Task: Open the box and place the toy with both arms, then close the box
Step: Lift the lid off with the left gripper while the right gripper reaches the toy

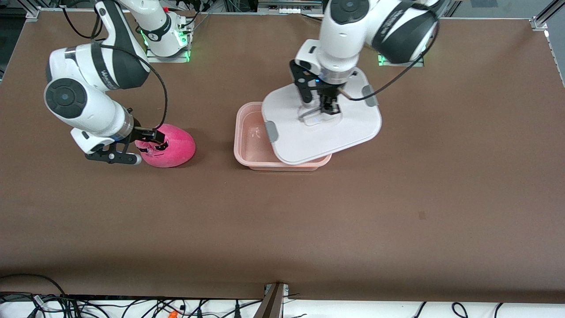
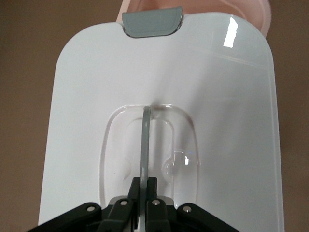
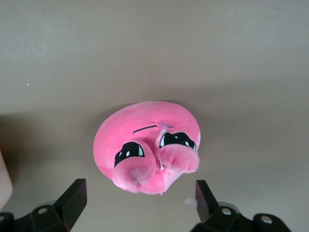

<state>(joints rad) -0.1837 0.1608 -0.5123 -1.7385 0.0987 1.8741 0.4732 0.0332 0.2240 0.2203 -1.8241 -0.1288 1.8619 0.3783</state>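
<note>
The pale pink box stands mid-table with part of its inside showing. Its white lid is off the rim and skewed, covering the part of the box toward the left arm's end. My left gripper is shut on the lid's thin centre handle; in the left wrist view the left gripper pinches it over the lid. The hot-pink toy lies toward the right arm's end. My right gripper stands open well above it; in the right wrist view the right gripper flanks the toy without touching.
A grey clip sits on the lid's edge, with the box's rim showing past it. Another grey clip is on the lid's edge nearer the left arm's base. Brown table stretches bare toward the front camera.
</note>
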